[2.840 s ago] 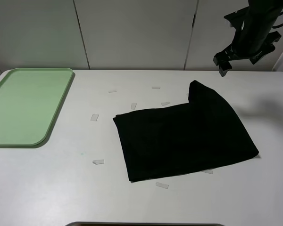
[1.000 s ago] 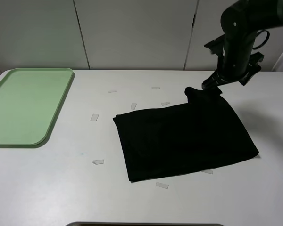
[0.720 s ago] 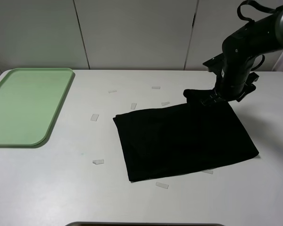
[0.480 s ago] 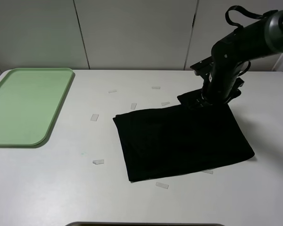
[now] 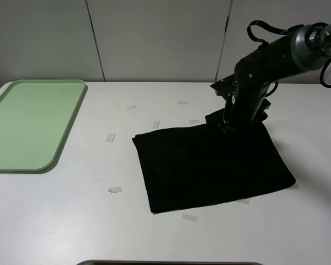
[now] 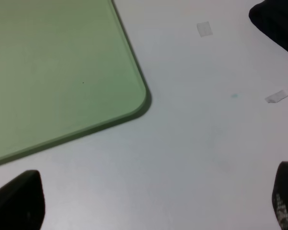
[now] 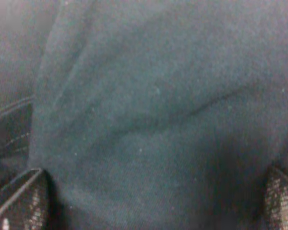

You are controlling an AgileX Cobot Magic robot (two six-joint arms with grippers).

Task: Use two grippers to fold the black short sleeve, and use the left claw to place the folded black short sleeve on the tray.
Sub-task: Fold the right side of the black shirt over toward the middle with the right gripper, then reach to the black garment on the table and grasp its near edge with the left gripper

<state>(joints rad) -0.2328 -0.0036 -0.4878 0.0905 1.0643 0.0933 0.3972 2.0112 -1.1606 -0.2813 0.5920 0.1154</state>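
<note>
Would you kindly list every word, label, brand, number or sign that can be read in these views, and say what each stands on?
None: no text can be read in any view.
The black short sleeve, the tray, the table and the small clear tape strips on it show no writing.

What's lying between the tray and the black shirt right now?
Just white table and a few small pale scraps, per the exterior high view.
</note>
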